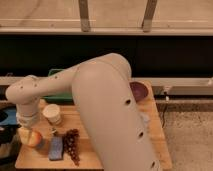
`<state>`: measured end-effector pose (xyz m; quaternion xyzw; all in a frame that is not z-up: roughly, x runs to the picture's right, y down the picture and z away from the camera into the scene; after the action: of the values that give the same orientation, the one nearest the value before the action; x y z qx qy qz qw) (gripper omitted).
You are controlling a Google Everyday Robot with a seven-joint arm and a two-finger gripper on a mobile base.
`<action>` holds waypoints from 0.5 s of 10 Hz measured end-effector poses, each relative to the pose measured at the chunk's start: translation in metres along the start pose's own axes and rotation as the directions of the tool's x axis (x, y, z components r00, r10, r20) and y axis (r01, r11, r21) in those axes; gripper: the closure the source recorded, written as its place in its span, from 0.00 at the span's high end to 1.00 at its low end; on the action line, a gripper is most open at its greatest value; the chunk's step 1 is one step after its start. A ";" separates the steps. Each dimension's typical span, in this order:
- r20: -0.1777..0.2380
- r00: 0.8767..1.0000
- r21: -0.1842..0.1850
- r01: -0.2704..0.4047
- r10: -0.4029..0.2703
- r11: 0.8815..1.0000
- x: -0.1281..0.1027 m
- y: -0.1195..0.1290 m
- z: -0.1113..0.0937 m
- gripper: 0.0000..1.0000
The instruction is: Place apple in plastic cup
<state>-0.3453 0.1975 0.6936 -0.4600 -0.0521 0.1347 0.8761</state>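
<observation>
The apple [32, 138], orange-yellow with a reddish side, is at the left end of the wooden table [110, 150]. A pale blue sliver of the plastic cup [41, 143] shows at its right edge; whether the apple rests inside the cup I cannot tell. My gripper [28, 129] hangs straight down from the white wrist and has a finger over the apple's left side, hiding its left part. The big white arm [107, 110] covers the middle of the table.
A taller white cup [52, 113] stands just right of the gripper. A flat blue sponge [56, 148] and a dark grape bunch [71, 144] lie near the front edge. A purple bowl [139, 90] sits at the back right, a green tray [56, 95] at the back left.
</observation>
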 end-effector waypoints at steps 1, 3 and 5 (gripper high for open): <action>0.003 1.000 0.018 0.000 0.000 1.000 -0.001 -0.003 -0.005 0.62; 0.001 1.000 0.068 -0.014 0.014 0.998 0.000 -0.010 -0.016 0.62; 0.007 0.999 0.149 -0.055 0.054 0.987 0.006 -0.021 -0.036 0.62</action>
<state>-0.3278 0.1591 0.6903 -0.3941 -0.0304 0.1627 0.9040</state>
